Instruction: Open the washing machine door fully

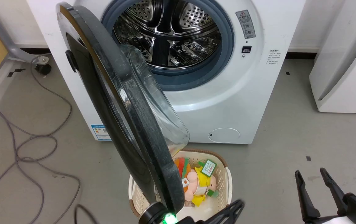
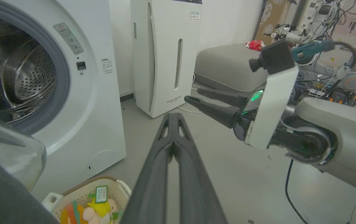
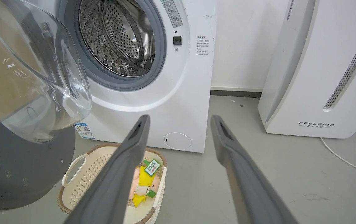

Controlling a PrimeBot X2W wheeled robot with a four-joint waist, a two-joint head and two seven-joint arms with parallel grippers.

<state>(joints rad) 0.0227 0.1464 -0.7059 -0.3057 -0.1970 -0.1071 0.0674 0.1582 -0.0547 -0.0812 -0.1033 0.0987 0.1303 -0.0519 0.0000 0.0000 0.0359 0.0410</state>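
**A:** Grey floor (image 1: 290,140) is lying open in front of the washing machine (image 1: 259,93). Where is the washing machine door (image 1: 103,93) standing?

**B:** It is standing part-open, left of the left gripper (image 2: 173,116), whose fingers are pressing together on nothing. The right gripper (image 3: 180,118) is holding its fingers apart, empty.

**A:** Procedure?

**B:** Advise pushing the inner rim away from the drum, following the hinge arc. The basket (image 1: 226,183) is sitting under the door's free edge. The side where the cable (image 1: 71,109) is trailing appears to be offering swing room.

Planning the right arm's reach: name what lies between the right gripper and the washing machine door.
Head view: a laundry basket with soft toys stands between the right gripper and the washing machine door; otherwise grey floor.
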